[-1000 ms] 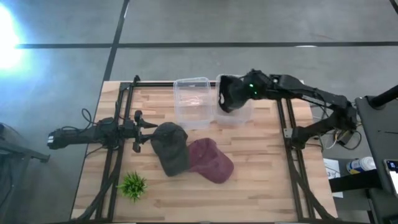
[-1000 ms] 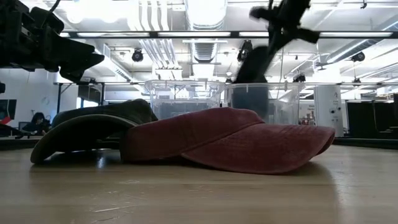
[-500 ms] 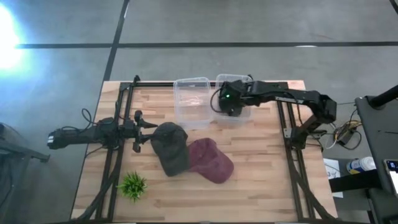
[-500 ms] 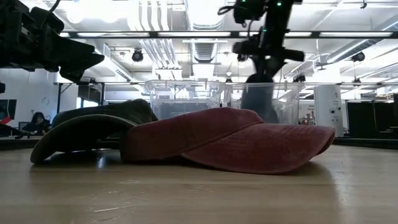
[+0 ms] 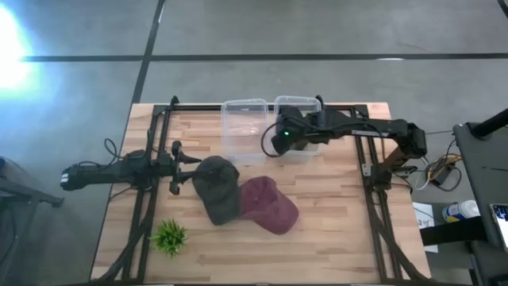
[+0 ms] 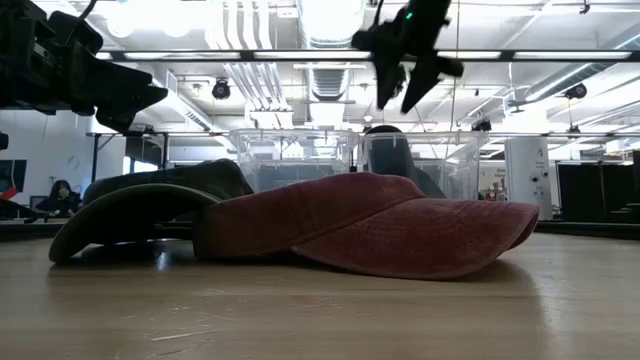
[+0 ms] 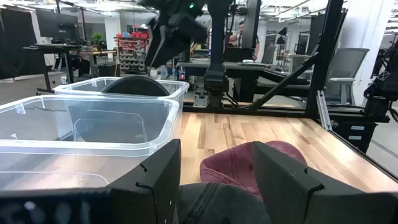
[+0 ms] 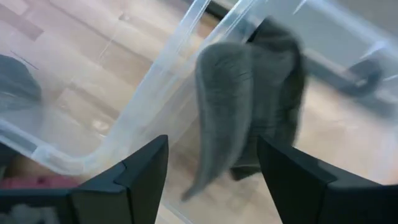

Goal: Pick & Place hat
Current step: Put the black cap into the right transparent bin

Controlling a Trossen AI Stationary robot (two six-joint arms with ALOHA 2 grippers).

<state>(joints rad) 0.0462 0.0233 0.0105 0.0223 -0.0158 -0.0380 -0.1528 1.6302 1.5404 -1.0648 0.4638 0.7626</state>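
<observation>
A dark grey hat [image 8: 244, 106] lies inside the right clear bin [image 5: 300, 102]; it also shows through the bin wall in the low view [image 6: 395, 158]. My right gripper [image 5: 279, 141] hangs open above that bin's near left corner, with nothing between its fingers [image 6: 402, 95]. Two more hats lie on the table: a dark olive one [image 5: 216, 187] and a maroon one [image 5: 266, 205], whose edge rests against it. My left gripper [image 5: 176, 163] waits open at the olive hat's left side, and the hat's crown [image 7: 217, 200] shows low between its fingers.
An empty clear bin [image 5: 244, 107] stands just left of the one with the hat. A small green plant [image 5: 169, 236] sits near the table's front left. Black frame rails [image 5: 369, 171] run along the table's left and right sides.
My right gripper has come down over the right bin, shifted a little toward the table's left and near edges, and opened. It has let go of the dark grey hat, which hung from it above the bin and now lies inside the bin.
</observation>
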